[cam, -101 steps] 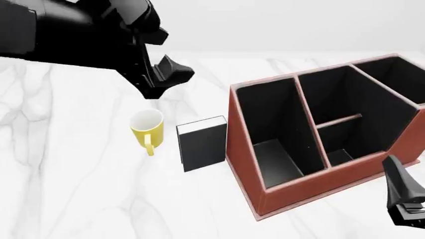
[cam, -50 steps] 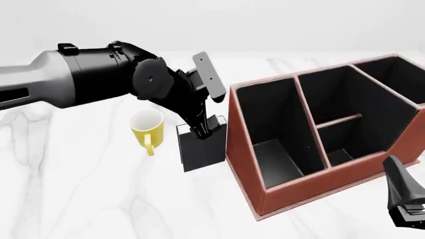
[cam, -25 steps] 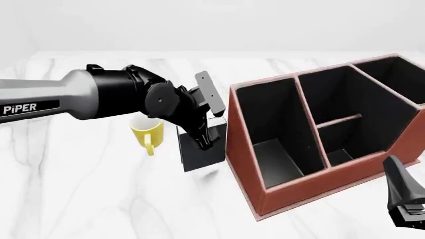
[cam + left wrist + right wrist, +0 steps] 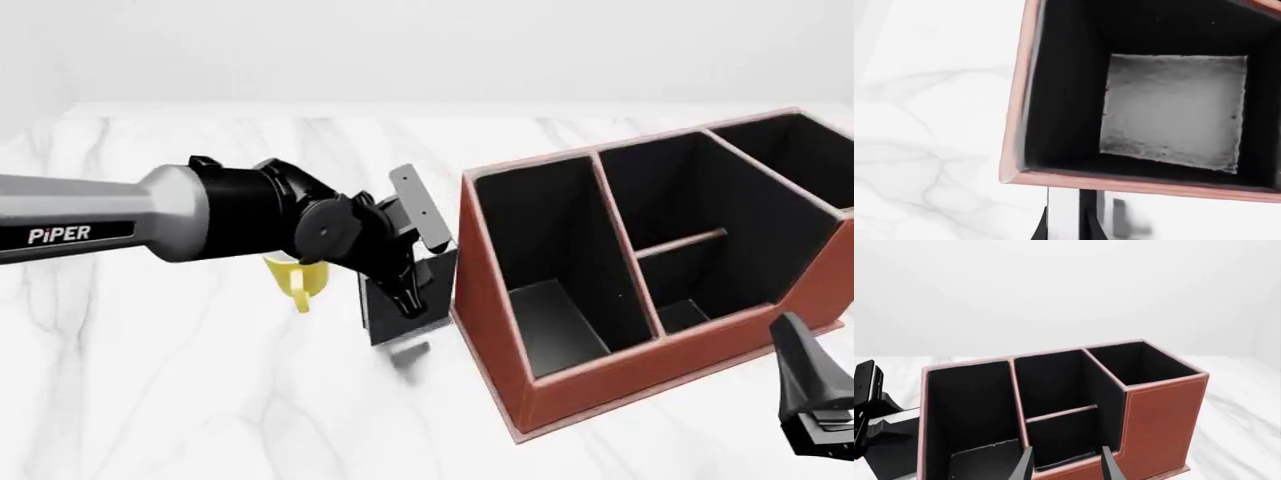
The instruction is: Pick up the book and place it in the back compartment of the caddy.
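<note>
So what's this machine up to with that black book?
The left arm has reached down to the book, which stands on the marble table between a yellow mug and the caddy. Its left pincer sits astride the book's top edge, though whether it grips is hard to tell. The right pincer waits open near the caddy. The back compartment holds nothing.

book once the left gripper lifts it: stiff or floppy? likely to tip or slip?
Probably stiff: the book looks like a thick black hardback block, so it should not sag. It stands on edge beside the caddy, so a sideways nudge could topple it. Its cover looks smooth, so it may slip between the fingers of the left gripper if held lightly.
</note>
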Controlling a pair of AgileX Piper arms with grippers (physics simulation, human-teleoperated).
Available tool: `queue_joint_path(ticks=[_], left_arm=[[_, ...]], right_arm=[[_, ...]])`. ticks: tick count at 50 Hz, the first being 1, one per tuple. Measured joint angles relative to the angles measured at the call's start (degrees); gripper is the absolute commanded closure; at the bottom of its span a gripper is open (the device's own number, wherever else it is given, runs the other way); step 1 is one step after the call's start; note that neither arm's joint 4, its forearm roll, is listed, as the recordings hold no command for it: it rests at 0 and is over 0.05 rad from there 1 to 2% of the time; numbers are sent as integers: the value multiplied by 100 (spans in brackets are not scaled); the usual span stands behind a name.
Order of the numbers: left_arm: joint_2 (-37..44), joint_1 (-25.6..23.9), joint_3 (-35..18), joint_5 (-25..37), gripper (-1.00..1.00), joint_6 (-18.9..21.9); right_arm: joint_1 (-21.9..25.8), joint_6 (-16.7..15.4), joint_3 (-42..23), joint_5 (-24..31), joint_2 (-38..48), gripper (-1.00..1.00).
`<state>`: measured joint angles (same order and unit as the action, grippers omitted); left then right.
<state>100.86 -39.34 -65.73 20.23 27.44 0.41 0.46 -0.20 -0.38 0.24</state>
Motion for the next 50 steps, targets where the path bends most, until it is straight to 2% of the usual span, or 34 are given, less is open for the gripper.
queue_joint_path(ticks=[5, 16, 24, 31, 39, 45, 50], left_arm=[[-113, -46, 89, 12, 100, -141], [-682, -336, 540, 214, 100, -771], [-1292, -546, 836, 573, 100, -1011], [-1777, -767, 862, 1069, 100, -1120], [-2201, -1105, 335, 1968, 100, -1115], [-2269, -1309, -383, 2764, 100, -1071], [-2178, -1477, -1197, 3476, 100, -965]], right_arm=[[-4, -2, 0, 0, -1, -100], [-3, -16, -1, -5, -5, -100], [3, -25, -3, -11, -11, -100], [1, -30, -4, -14, -13, -100], [-2, -36, -5, -16, -15, -100], [1, -37, -6, -17, -16, -100], [4, -35, -7, -17, -18, -100]])
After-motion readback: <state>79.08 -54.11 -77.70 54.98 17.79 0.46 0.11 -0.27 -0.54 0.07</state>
